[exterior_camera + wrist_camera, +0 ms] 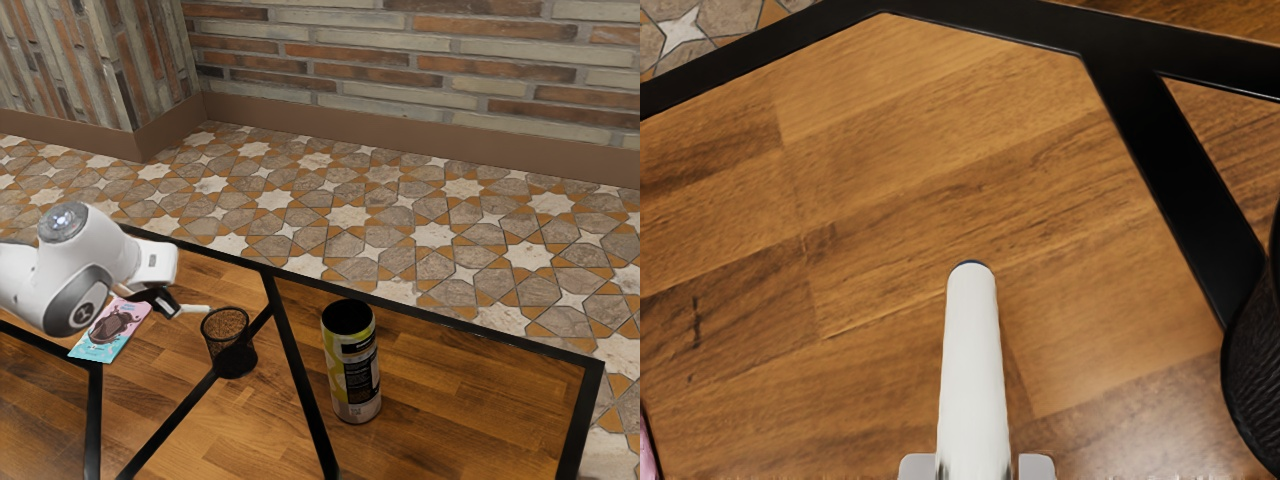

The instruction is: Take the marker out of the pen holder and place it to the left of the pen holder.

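In the exterior view my gripper (172, 308) is just to the left of the black mesh pen holder (229, 345), shut on the white marker (195, 309). The marker sticks out sideways from the fingers, its free end close to the holder's rim but outside it. The wrist view has the marker (974, 385) gripped between both fingertips of the gripper (976, 468), above bare wood. Part of the pen holder (1258, 375) shows beside it, upright on the table.
A pink and teal chocolate packet (112, 330) lies under the hand on the wooden table (450, 400). A tall yellow and black can (352, 365) stands past the pen holder at the exterior view's right. Black strips cross the tabletop.
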Action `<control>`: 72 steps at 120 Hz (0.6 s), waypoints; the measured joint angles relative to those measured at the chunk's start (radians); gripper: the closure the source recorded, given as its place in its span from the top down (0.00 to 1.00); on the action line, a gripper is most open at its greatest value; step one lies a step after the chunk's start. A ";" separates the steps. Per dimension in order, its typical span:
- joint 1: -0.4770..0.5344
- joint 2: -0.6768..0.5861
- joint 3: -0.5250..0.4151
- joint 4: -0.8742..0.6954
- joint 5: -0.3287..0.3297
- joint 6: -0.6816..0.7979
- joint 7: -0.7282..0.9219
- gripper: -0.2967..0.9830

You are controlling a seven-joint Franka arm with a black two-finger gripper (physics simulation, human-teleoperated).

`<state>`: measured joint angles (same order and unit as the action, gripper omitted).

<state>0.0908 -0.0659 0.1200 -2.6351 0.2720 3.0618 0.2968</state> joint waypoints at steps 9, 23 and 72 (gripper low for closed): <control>0.010 0.004 0.008 -0.001 0.000 0.011 0.007 0.21; 0.018 0.006 0.016 0.000 0.002 0.015 0.012 0.41; 0.008 0.196 -0.037 1.009 -0.275 -0.804 -0.025 0.72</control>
<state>0.0985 0.1298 0.0826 -1.6257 -0.0026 2.2574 0.2719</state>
